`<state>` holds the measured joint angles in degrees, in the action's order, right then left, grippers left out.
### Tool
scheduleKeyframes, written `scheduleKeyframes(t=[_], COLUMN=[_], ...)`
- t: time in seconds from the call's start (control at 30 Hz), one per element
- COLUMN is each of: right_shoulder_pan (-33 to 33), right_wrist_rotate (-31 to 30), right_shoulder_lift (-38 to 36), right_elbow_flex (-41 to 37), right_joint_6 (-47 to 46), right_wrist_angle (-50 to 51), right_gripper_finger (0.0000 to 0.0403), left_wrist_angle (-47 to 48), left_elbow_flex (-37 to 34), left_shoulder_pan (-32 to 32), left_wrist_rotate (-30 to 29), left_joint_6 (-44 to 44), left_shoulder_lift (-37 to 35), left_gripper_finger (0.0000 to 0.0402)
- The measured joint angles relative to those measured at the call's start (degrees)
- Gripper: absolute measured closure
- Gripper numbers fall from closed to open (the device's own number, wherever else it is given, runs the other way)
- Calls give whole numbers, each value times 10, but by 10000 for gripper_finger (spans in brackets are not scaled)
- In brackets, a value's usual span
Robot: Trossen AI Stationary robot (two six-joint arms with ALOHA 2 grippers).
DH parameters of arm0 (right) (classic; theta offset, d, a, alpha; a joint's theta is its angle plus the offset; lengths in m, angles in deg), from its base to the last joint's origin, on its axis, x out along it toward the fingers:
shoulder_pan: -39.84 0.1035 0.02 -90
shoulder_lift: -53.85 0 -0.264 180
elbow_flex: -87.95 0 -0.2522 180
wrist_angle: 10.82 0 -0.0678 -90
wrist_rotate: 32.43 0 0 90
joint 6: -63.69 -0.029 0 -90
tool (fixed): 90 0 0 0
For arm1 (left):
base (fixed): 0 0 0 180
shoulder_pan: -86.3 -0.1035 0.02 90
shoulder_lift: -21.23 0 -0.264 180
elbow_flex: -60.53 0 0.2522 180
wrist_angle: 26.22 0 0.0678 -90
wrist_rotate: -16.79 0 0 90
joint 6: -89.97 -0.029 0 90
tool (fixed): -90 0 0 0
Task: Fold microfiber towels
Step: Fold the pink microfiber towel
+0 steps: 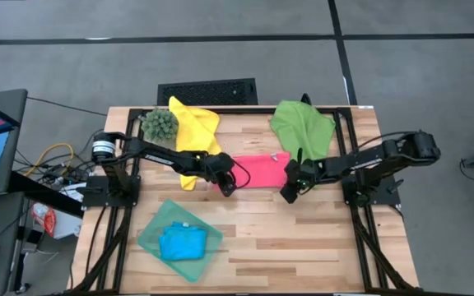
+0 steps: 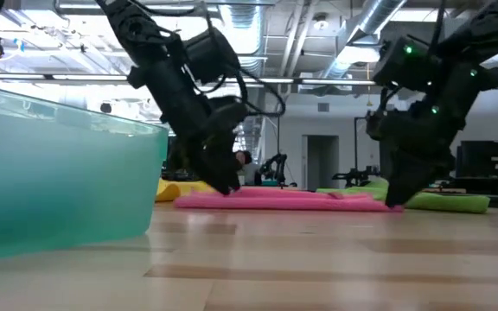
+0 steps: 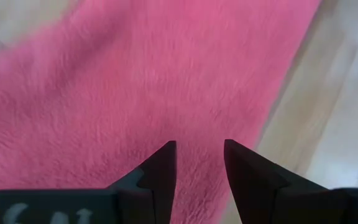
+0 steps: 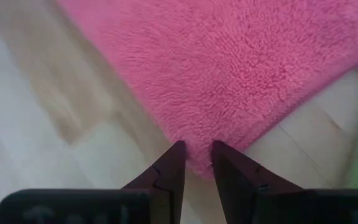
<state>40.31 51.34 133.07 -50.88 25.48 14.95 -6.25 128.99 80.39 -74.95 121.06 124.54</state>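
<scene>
Here, nearest the tabletop's front edge, a blue towel [image 1: 181,242] lies in the teal tray [image 1: 151,238]. At mid-table the left gripper [image 1: 227,188] is open over the pink towel and the right gripper [image 1: 288,194] has its fingers around a front corner of it. Yellow towel [image 1: 194,129] and green towel [image 1: 301,126] lie by the back edge

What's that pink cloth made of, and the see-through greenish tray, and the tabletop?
Pink towel: looks like soft, fluffy microfiber or terry; its nap of tiny loops shows up close, with a matte finish. Tray: probably plastic; it is translucent teal with smooth, slightly glossy walls. Table: seemingly wood, butcher-block style; pale glued strips with visible grain and a light sheen.
</scene>
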Motion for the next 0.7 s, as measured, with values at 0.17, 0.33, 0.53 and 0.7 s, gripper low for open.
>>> scheduleKeyframes(t=[0.17,0.33,0.53,0.7], right_shoulder_pan=[15,22,-8,-20], right_wrist_rotate=[-8,8,24,28], right_shoulder_lift=[6,-55,-140,-126], right_elbow_flex=[2,-3,-1,-1], right_joint_6=[-30,-101,-240,-265], right_wrist_angle=[6,26,86,115], right_gripper_finger=[297,297,273,209], left_wrist_angle=[6,7,1,5], left_elbow_flex=[2,1,23,32], left_shoulder_pan=[2,2,-9,-18], left_wrist_rotate=[14,30,16,4], left_joint_6=[0,0,-7,-33], left_shoulder_lift=[17,9,-28,-30], left_gripper_finger=[276,276,276,276])
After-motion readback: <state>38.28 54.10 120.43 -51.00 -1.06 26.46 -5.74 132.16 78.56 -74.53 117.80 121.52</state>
